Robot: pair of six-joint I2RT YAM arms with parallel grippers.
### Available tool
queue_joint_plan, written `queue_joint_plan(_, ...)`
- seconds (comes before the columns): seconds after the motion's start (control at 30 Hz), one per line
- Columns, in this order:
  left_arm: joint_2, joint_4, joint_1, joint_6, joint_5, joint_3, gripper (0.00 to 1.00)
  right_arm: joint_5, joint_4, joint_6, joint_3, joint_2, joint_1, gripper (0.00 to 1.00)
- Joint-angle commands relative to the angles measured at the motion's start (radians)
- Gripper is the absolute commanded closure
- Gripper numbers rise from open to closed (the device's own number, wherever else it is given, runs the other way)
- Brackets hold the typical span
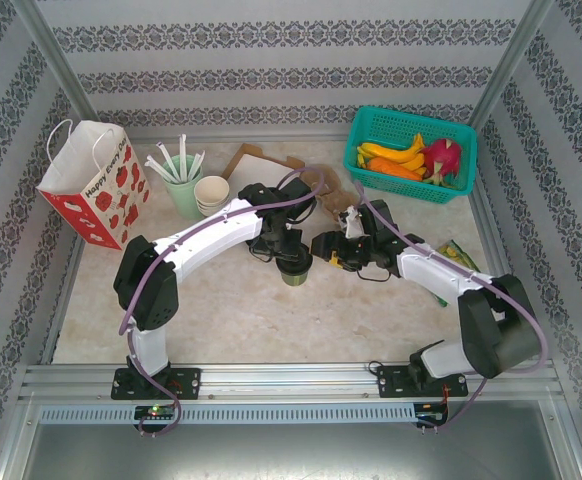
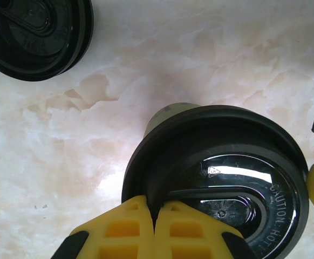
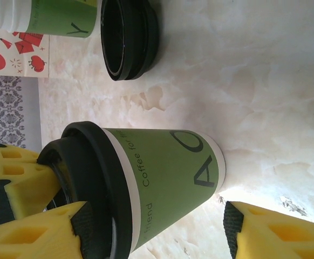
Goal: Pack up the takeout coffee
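The takeout coffee is a green paper cup capped with a black lid, and it stands upright on the marble table at mid-table. My left gripper comes down from above and is shut on the lid's rim; its yellow fingers also appear in the right wrist view. My right gripper is open beside the cup, one finger up by the lid and the other low by the base, with its pads apart from the cup wall. In the top view it sits just right of the cup.
A loose black lid lies on the table beyond the cup. At the back left stand a red-patterned paper bag, a mint cup of white sticks and stacked cups. A brown carrier and a teal fruit basket sit behind.
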Motion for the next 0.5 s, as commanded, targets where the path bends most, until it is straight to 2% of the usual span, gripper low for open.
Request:
queue_joint_plan(0.0, 0.056, -0.013, -0.009, -0.013, -0.035, 0.001, 1.00, 0.006, 0.092, 0.026, -0.018, -0.043, 0.024, 0.31)
queue_joint_plan(0.3, 0.056, -0.015, -0.009, -0.014, -0.034, 0.013, 0.99, -0.007, 0.124, 0.020, -0.041, -0.044, 0.030, 0.27)
queue_joint_plan(0.47, 0.054, -0.011, -0.009, -0.015, -0.023, 0.014, 0.97, -0.060, 0.137, 0.017, -0.037, -0.002, 0.049, 0.30)
